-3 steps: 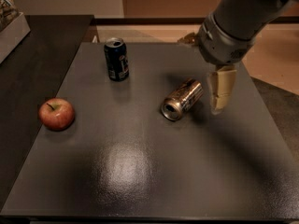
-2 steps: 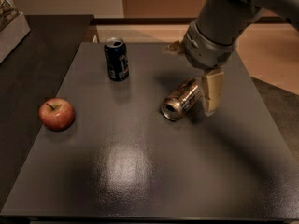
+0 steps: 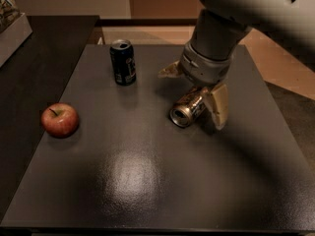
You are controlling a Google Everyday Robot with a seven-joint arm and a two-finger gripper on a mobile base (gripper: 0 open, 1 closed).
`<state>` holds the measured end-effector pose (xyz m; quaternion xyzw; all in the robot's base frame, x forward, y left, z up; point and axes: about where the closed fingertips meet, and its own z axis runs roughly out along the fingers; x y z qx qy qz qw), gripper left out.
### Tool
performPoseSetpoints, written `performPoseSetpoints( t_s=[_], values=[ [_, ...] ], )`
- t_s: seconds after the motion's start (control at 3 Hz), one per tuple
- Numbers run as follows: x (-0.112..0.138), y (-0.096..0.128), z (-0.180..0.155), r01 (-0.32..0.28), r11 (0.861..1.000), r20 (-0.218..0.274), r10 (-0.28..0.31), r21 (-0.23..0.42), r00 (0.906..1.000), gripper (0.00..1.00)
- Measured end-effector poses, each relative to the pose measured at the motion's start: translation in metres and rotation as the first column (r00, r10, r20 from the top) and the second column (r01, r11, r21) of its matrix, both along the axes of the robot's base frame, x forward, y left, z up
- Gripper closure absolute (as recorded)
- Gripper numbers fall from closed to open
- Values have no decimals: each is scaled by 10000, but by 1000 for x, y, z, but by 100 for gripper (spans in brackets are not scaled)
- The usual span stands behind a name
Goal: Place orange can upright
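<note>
- Tabletop (image 3: 147, 181) carries three things: two cans and an apple.
- Fallen can (image 3: 188, 108) lies on its side right of centre, one end pointing front-left, the other rear-right beneath the gripper.
- Upright can (image 3: 123, 62) stands near the rear edge, left of centre, behind and left of the fallen can, well apart from it.
- Apple (image 3: 60, 120) sits near the left edge, in front of and left of the upright can.
- Gripper (image 3: 192, 100) hangs over the fallen can, arm entering from upper right. Its fingers are spread, one finger (image 3: 219, 104) just right of the can, the other behind-left. Contact cannot be told.
</note>
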<state>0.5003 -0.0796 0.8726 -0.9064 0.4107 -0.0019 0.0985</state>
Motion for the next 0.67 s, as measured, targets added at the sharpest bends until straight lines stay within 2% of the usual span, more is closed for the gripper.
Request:
performPoseSetpoints(
  t_s=[0.33,0.67],
  values=[
    [-6,3,-15,-695,9964,-207,686,-486,9974,0],
    [-10,-1,-27,-913,9924,-400,883,-825,9953,0]
  ],
)
